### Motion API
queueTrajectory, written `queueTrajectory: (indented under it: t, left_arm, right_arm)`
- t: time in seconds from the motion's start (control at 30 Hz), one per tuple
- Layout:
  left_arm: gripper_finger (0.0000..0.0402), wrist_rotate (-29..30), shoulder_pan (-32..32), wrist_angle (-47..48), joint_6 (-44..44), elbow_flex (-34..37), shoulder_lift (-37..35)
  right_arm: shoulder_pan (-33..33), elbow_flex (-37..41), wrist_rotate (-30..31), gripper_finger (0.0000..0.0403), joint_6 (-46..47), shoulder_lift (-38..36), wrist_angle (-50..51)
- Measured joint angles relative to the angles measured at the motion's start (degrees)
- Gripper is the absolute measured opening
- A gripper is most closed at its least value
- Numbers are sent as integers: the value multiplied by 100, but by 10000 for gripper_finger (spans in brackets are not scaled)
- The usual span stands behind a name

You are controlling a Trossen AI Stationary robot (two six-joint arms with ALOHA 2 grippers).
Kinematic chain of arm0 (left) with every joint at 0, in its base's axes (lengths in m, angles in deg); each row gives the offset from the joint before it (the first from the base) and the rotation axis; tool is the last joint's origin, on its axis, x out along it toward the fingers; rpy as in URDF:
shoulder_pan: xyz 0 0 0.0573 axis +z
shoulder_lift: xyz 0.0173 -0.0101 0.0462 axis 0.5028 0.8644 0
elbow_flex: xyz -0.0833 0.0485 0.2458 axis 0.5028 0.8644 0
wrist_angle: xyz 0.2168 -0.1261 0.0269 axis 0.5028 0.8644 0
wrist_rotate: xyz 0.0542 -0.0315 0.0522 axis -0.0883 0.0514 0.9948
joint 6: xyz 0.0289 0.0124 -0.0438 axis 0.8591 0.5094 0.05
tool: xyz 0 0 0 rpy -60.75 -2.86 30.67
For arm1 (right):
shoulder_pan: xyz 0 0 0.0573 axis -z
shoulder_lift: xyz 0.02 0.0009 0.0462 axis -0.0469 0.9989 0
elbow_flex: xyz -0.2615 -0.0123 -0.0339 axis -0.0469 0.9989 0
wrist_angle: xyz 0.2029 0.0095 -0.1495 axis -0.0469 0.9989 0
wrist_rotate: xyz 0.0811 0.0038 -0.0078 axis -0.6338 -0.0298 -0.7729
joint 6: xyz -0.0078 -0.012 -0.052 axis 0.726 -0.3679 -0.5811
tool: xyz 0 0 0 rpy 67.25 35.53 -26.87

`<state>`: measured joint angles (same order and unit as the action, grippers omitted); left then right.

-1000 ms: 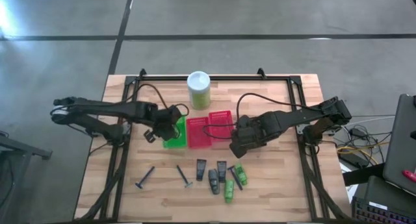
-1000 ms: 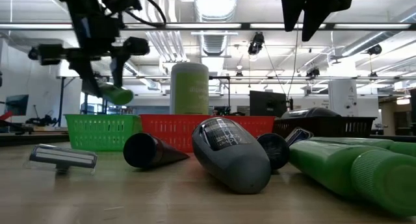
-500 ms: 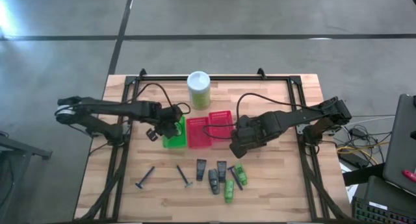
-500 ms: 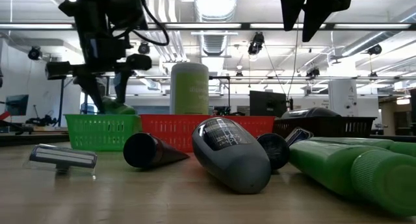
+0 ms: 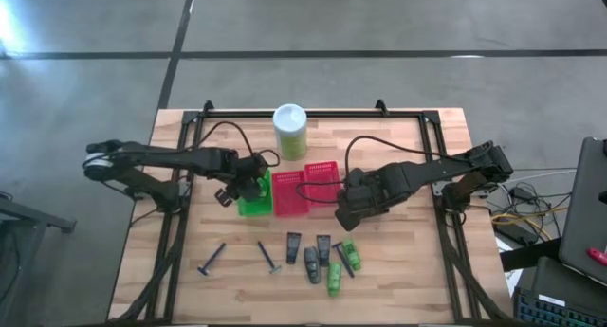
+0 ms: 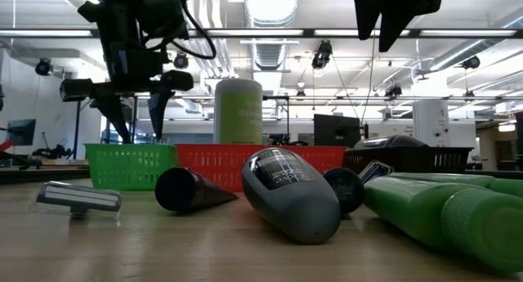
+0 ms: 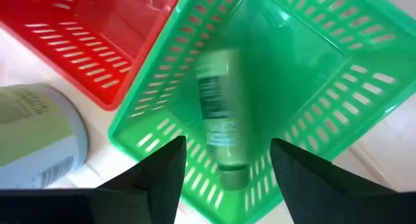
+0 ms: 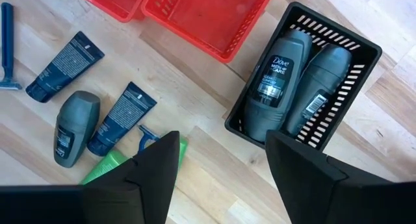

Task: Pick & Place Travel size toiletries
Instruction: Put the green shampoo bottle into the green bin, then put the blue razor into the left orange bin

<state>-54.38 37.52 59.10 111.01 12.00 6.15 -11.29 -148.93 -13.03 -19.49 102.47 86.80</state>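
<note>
High view, table: I see a pale wooden table [image 5: 417,270] with a dark frame, on a grey concrete floor; cables and equipment sit off its right edge.
Low view, room: I look across into a workshop hall with ceiling strip lights and ducts.
Left gripper: my left gripper [image 5: 248,187] hangs over the green basket [image 5: 254,205], fingers spread and holding nothing.
Green tube in basket: in the left wrist view a bright green mini tube [image 7: 220,126] with a darker label lies loose on the basket floor, directly below and between my spread fingers [image 7: 162,178], touching neither.
Canister: a tall pale-green canister [image 5: 290,131] with a white lid stands just behind that gripper.
Razors: two thin dark razors [image 5: 211,260] and [image 5: 269,258] lie on the table in front of the left gripper, well apart from it.
Red baskets: two red baskets [image 5: 305,189] sit between my two grippers.
Right gripper: my right gripper [image 5: 349,211] hovers over the dark basket [image 8: 351,58], fingers parted and empty.
Grey bottles: two dark grey oval bottles [image 8: 276,81] lie side by side in that basket, below the gripper.
Loose items: black flat tubes [image 8: 65,65], one grey bottle [image 8: 75,126] and green tubes [image 5: 335,278] lie on the wood just in front of the right gripper.
</note>
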Motion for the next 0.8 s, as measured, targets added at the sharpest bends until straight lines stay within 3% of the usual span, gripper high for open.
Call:
queueTrajectory:
  t: [0.23, 0.37, 0.5, 0.7, 0.8]
  left_arm:
    - [237, 622, -148, 157, -693, -95, -330]
    - [238, 195, -658, 284, -1191, -399, -748]
    - [238, -16, -1556, 290, -1307, -449, -955]
    - [238, -522, -2679, 70, -2797, -417, -578]
    - [235, -716, -2952, -537, -2963, -310, -261]
  right_arm:
    - [0, -1, 1, 226, -22, 0, 8]
    - [2, -1, 0, 238, -73, 0, 17]
    - [2, -1, 0, 249, -182, 0, 18]
    - [2, -1, -1, 259, -292, 0, 15]
    - [2, -1, -1, 262, -342, 0, 7]
